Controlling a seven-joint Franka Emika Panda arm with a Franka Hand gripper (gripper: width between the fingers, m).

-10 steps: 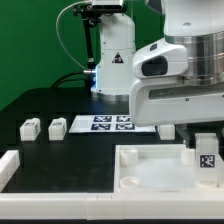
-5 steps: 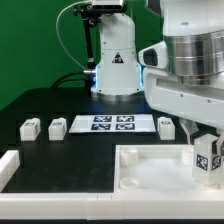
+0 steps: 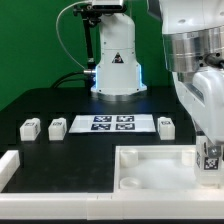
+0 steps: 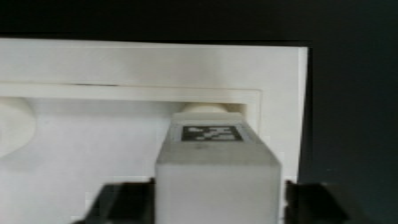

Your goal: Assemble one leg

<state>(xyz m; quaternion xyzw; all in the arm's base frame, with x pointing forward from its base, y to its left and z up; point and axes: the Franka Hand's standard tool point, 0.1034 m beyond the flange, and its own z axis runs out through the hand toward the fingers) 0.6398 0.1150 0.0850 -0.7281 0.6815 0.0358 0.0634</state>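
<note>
My gripper (image 3: 207, 148) is opening around one leg (image 3: 211, 160), a small white block with a black-and-white tag. The leg stands upright at the near corner of the large white tray-like piece (image 3: 150, 162), on the exterior view's right. In the wrist view the leg (image 4: 214, 165) fills the space between my dark fingers (image 4: 125, 200), its tag facing the camera. Its far end is at a small white peg-like bump by the tray's raised rim (image 4: 160, 60). Three more legs lie on the black table: two at the left (image 3: 30, 128) (image 3: 57, 128) and one right of the marker board (image 3: 166, 126).
The marker board (image 3: 112, 123) lies flat at the table's middle back. A white raised-rim piece (image 3: 8, 165) sits at the exterior view's lower left. The robot base (image 3: 115, 60) stands behind the board.
The arm has turned. The leg has stayed in place at the tray's corner. The gripper has opened a little.
</note>
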